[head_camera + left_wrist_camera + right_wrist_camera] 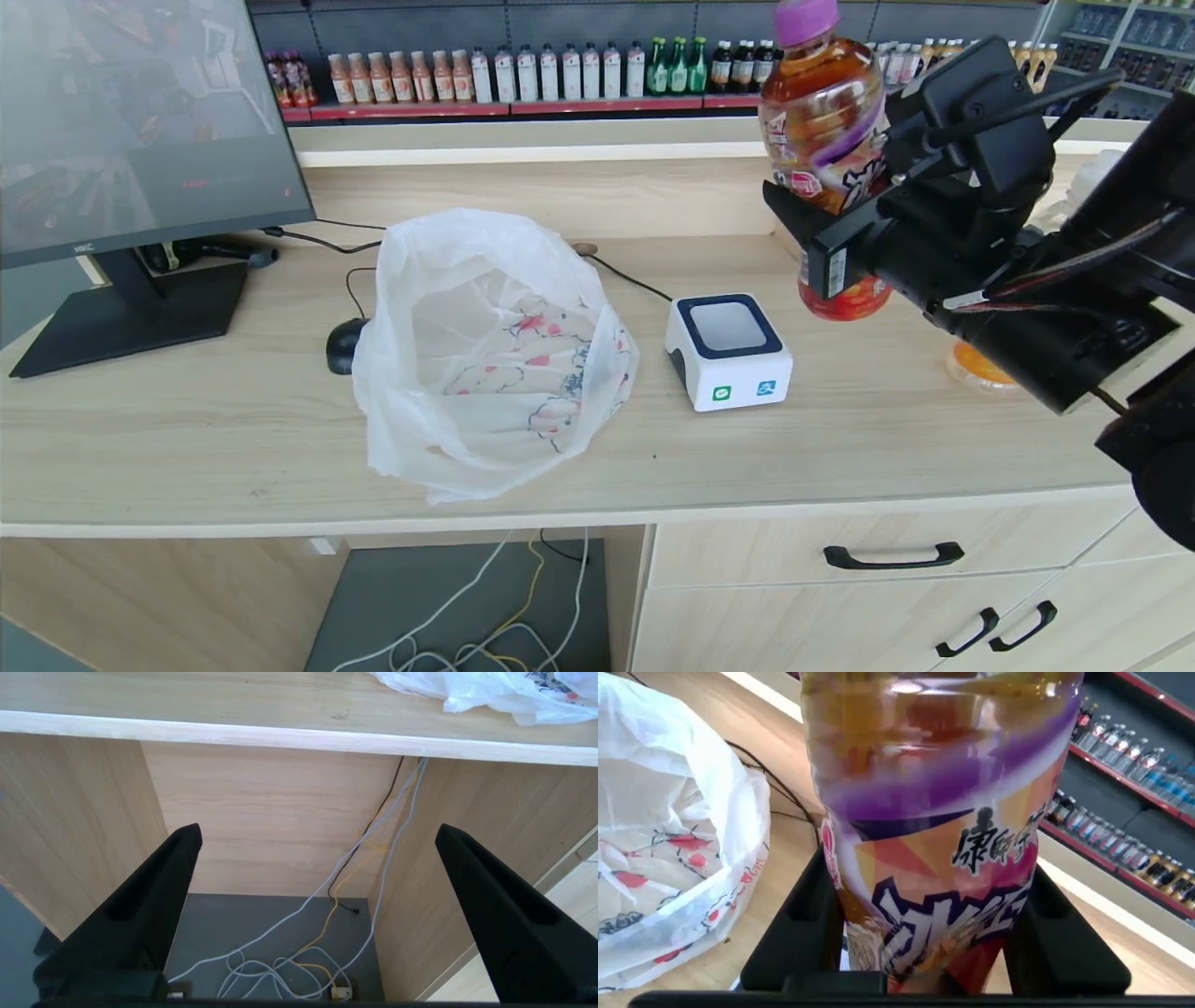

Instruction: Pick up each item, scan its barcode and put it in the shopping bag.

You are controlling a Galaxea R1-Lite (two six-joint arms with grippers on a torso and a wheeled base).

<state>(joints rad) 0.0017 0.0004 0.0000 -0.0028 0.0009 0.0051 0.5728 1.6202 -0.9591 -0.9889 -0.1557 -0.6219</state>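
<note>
Two black fingers of the right gripper [837, 245] are clamped on the lower body of a clear plastic bottle of amber drink with a purple cap [822, 103], held upright in the air. Below those fingers and to their left, a white box scanner with a dark-framed glass top [728, 350] sits on the pale wooden counter [887, 429], and to its left stands the white translucent plastic shopping bag [485, 355], mouth open. The left gripper [318, 905] has its fingers spread wide, holding nothing, higher than the counter's front edge, with loose cables [308, 952] past the gap.
</note>
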